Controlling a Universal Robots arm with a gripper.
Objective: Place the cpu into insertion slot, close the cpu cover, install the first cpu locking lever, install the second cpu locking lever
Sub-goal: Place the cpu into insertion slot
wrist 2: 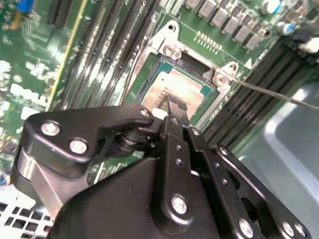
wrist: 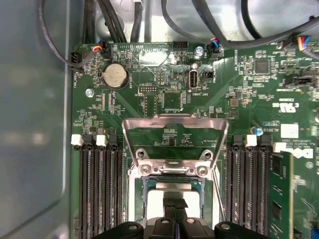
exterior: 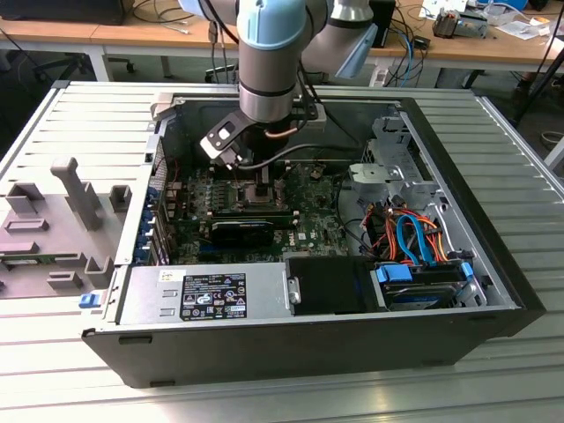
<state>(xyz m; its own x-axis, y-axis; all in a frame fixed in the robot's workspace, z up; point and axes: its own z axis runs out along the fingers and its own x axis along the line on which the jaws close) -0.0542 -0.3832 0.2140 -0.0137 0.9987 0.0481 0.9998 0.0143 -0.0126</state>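
We log this as a robotics or electronics lab: an opened computer case (exterior: 264,339) on a ribbed metal worktop (exterior: 97,119), robot arm (exterior: 273,62) above it, wooden benches (exterior: 115,35) behind carrying cables (exterior: 410,57).

I see soft, even light; pale glare washes the cpu (wrist 2: 182,89) just ahead of the jaws of the gripper (wrist 2: 173,105), while the case wall (wrist: 35,124) off beside them looks hazy grey.

Exterior view high, wrist views (apparently) close
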